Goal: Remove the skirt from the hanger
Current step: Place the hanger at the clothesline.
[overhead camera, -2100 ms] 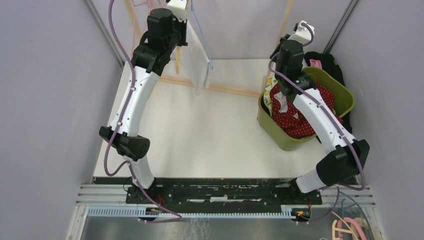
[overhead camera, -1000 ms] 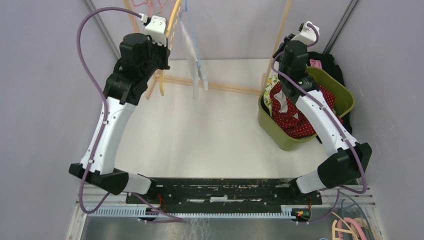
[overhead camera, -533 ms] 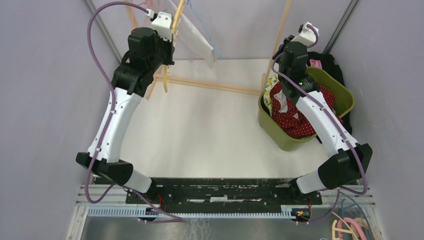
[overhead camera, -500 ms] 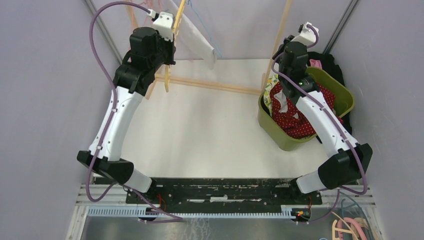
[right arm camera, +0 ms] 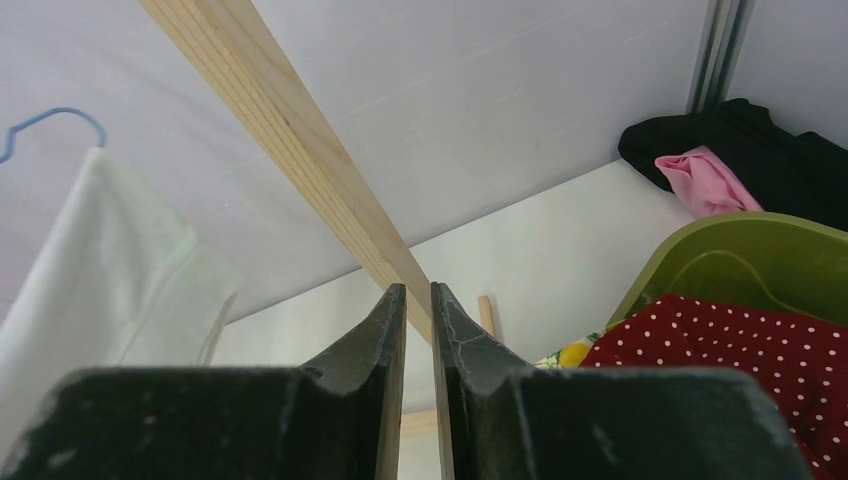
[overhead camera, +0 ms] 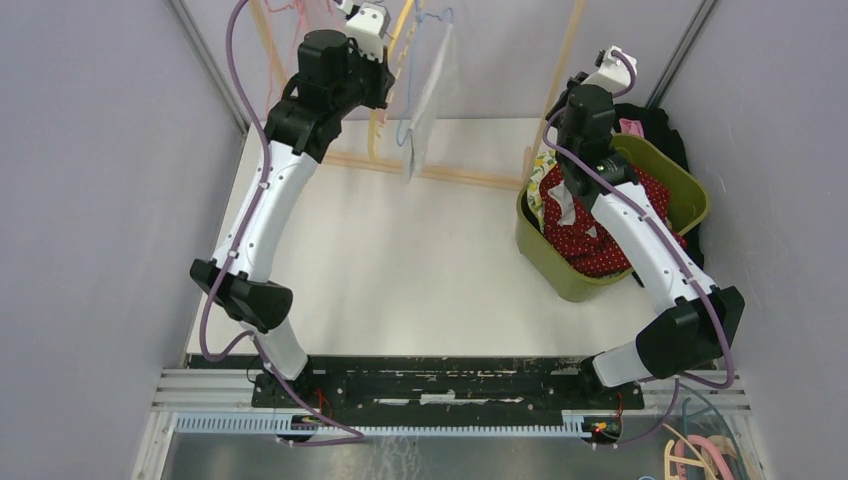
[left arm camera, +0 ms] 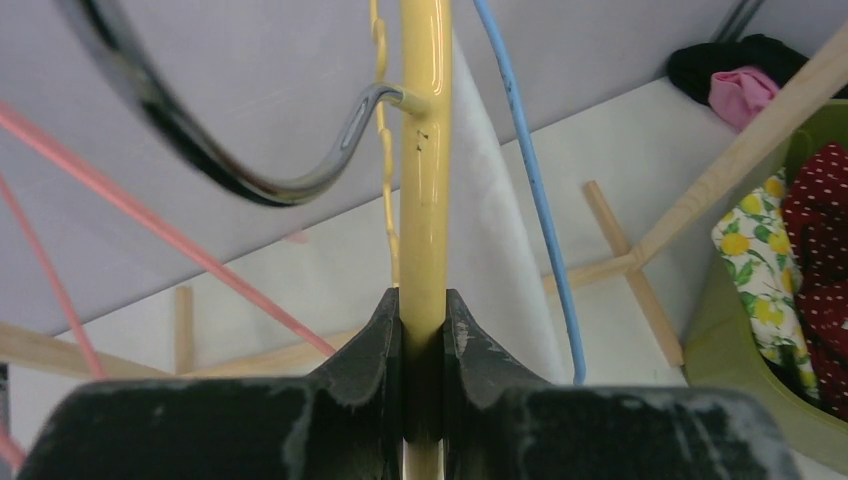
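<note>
From above: my left arm [overhead camera: 262,205] has swung right since half a second back; the one white skirt [overhead camera: 432,90], flung sideways then, now hangs straight above the table's [overhead camera: 400,270] far edge; right arm [overhead camera: 640,240] unmoved by the single green bin [overhead camera: 560,278]. Left wrist: left jaws clamped on one yellow hanger [left arm camera: 422,150]; one blue hanger [left arm camera: 528,180] beside it, skirt behind both. Right wrist: right jaws nearly together, gripping nothing; one wooden rail [right arm camera: 290,130] behind.

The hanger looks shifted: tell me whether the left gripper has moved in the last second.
Yes. The left gripper, shut on the yellow hanger, swung right, toward the wooden post.
</note>
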### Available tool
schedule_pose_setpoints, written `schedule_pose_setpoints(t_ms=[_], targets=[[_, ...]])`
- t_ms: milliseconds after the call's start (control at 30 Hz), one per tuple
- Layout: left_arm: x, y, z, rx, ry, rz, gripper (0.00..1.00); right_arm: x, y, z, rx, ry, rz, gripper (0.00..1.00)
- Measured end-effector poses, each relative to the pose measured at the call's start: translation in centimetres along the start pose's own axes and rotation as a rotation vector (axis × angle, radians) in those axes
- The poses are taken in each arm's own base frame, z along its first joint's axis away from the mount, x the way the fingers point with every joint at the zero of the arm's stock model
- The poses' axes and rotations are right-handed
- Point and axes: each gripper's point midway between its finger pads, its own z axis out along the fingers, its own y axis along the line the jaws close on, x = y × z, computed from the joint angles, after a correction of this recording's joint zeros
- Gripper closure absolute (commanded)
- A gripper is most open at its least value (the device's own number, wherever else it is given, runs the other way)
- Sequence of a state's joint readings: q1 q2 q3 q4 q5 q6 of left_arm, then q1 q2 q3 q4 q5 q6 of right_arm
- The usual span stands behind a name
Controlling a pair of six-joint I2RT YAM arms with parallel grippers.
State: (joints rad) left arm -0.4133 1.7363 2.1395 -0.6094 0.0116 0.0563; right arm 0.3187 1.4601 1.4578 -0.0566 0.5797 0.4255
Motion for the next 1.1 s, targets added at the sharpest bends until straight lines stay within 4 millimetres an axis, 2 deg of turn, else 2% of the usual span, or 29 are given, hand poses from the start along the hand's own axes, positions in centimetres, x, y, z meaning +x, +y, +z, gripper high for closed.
schedule_pose_setpoints(t_ms=[233,367,667,867,1000,1100], targets=[[-0.1,-4.0,0.9,0.121,-0.011,-0.028,0.97,-0.1,0.0,0.0,0.0,-0.004,-0.001,0.8],[-0.1,-4.5,0.9,0.133,-0.008,-0.027,0.97,-0.1,0.0,0.0,0.0,-0.005,-0.001,0.8],[0.7,-2.4,0.8,0.015,0.023,0.004,0.97,-0.2,0.1,0.1,-0.002,-0.008,0.003,0.81],[2.2,-0.8,-0.3,-0.067,0.078,0.046,0.97,-0.1,0.1,0.1,-0.004,-0.007,0.005,0.81],[2.1,0.3,-0.6,-0.119,0.095,0.067,0.97,0.0,0.2,0.2,-0.006,-0.005,0.005,0.81],[0.7,1.2,-0.3,-0.152,0.065,0.062,0.97,0.1,0.2,0.2,-0.006,-0.004,0.005,0.81]])
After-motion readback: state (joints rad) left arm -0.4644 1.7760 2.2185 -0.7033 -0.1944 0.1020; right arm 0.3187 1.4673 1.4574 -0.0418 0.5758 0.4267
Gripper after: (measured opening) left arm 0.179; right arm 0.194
